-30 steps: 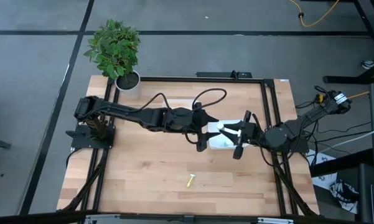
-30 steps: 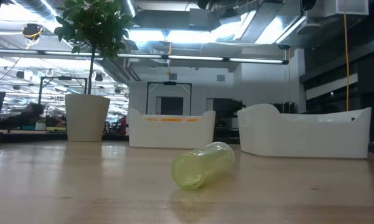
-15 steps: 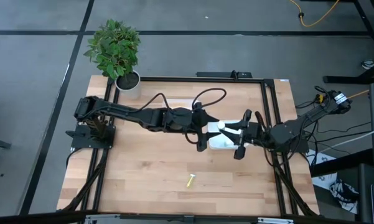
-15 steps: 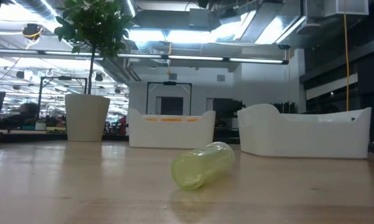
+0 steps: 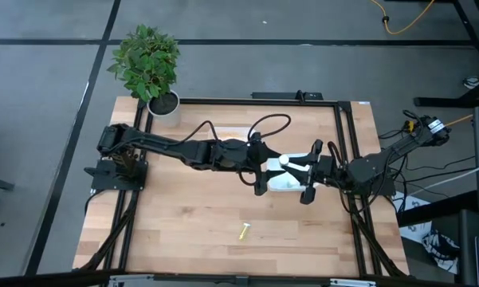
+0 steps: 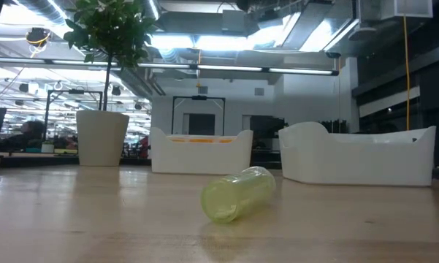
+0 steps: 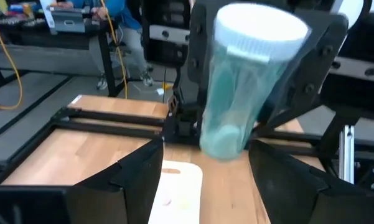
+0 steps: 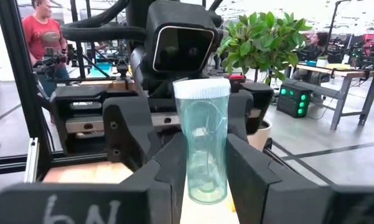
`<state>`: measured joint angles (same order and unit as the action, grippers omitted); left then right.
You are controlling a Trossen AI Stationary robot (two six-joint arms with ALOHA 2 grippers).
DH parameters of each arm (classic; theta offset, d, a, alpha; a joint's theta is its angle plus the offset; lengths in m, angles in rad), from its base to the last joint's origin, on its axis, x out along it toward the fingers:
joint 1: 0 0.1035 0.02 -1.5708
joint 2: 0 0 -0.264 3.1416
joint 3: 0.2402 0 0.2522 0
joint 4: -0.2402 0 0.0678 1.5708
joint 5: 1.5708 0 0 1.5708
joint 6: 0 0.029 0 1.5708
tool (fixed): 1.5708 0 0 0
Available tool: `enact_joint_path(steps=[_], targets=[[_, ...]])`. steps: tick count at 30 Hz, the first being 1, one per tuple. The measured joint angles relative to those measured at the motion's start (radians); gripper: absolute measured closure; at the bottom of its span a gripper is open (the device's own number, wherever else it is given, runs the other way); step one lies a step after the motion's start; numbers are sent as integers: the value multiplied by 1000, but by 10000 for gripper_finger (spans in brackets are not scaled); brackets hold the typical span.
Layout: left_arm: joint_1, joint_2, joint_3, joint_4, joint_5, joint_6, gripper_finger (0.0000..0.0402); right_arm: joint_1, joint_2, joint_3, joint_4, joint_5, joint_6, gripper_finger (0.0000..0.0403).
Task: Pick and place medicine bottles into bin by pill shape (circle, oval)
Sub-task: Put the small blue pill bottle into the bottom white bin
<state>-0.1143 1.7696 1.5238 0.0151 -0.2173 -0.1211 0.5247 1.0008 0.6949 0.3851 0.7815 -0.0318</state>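
A clear teal medicine bottle with a white cap hangs above the white bin at mid table. My right gripper is shut on it and reaches in from the table's right. Facing it from the left, my left gripper is open. Its fingers stand on either side of the bottle, and no touch shows. A pale yellow bottle lies on its side on the wood near the front edge. My right gripper pinches the teal bottle's body between its two fingers, one on each side. The fingers come in level from the table's right. The bottle stands nearly upright with its cap up, lifted clear above the white bin.
A second white bin stands farther back, beside the one on the right. A potted plant stands at the far left corner. The table's black frame rails run along its edges. People stand beyond the table.
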Motion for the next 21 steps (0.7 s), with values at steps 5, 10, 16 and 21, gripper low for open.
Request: enact_joint_path(steps=[5,10,16,21], targets=[[-3,7,0,45,2,1,186,0,6,0,0,-18,1,304],[-10,5,0,41,1,1,185,0,8,0,-1,-18,-1,304],[-21,3,0,46,2,27,188,0,8,0,-3,-17,-2,304],[-20,3,0,49,1,29,207,0,8,0,-5,-16,1,304]])
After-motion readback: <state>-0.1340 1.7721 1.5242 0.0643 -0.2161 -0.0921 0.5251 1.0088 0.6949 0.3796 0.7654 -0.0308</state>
